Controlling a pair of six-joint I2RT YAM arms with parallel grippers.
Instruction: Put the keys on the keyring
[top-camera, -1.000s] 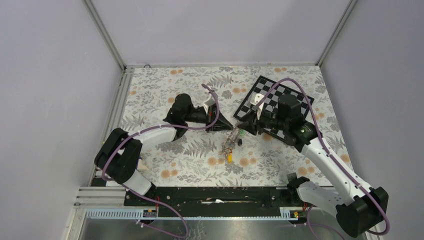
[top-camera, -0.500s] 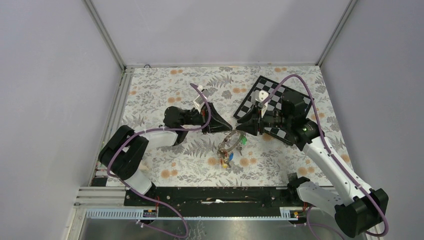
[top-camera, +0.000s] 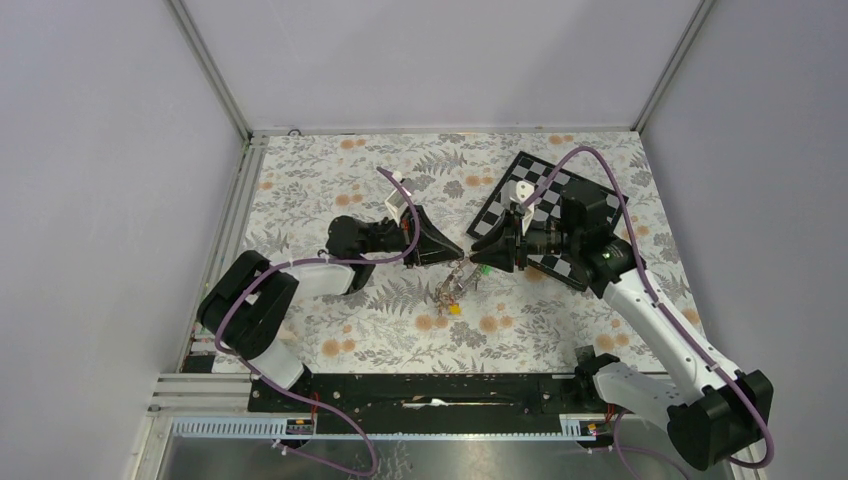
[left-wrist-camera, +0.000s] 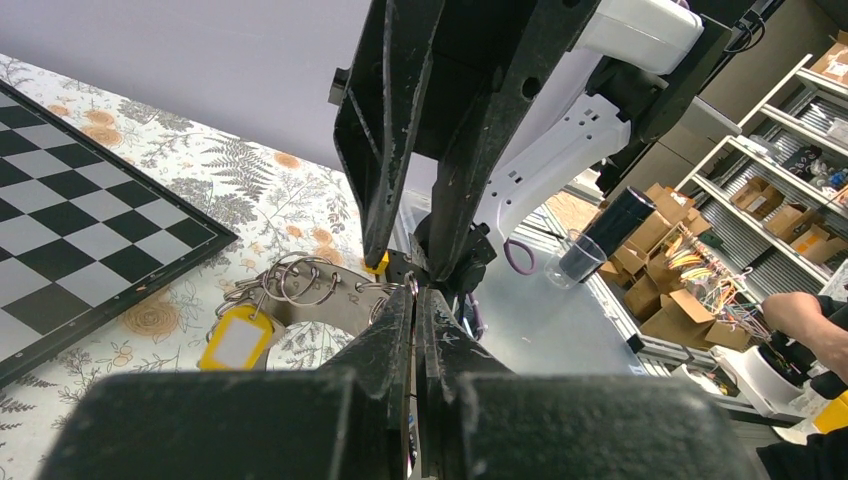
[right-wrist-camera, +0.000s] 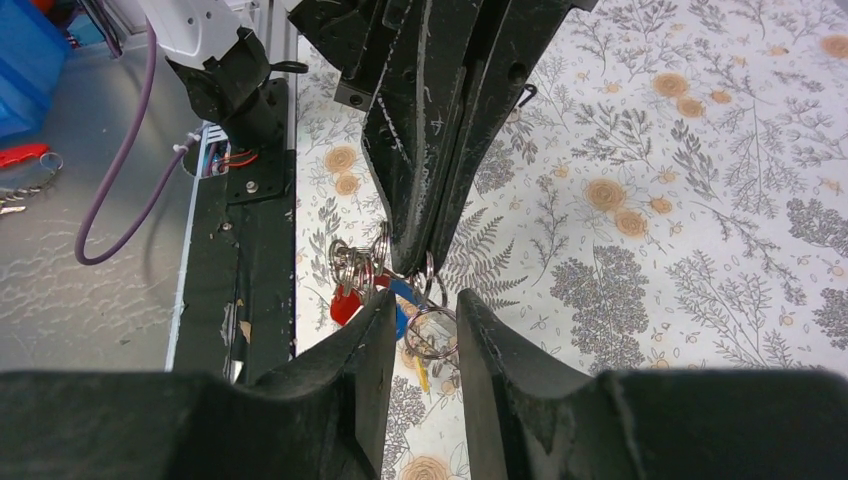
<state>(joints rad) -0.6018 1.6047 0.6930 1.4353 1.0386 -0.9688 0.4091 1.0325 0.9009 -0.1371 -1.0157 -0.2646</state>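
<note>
We find our left tool (left-wrist-camera: 414, 292), pinched shut on the keyring (left-wrist-camera: 338, 304), and our right tool (right-wrist-camera: 425, 300), slightly parted around a small loop (right-wrist-camera: 432, 334) with its grip unclear, now drawn tip to tip, the keys (right-wrist-camera: 348, 303) bunched just below, so threading looks underway.

Counter (top-camera: 330, 190) covered in a grey fern and orange flower print cloth. Plain pale lilac wall panels: left (top-camera: 100, 150), back (top-camera: 440, 60), right (top-camera: 770, 150). Silver metal posts (top-camera: 210, 70) at the back corners, and a silver rail along the counter's left edge. Black-and-white chequered board (top-camera: 590, 190) lies flat at the back right. Black mounting rail (top-camera: 430, 388) runs along the near edge. Left wrist view: shelving with cardboard boxes (left-wrist-camera: 690, 270) and a dark tumbler (left-wrist-camera: 600, 235). Right wrist view: blue bin (right-wrist-camera: 30, 60) and grey metal tabletop. Even, flat light.
</note>
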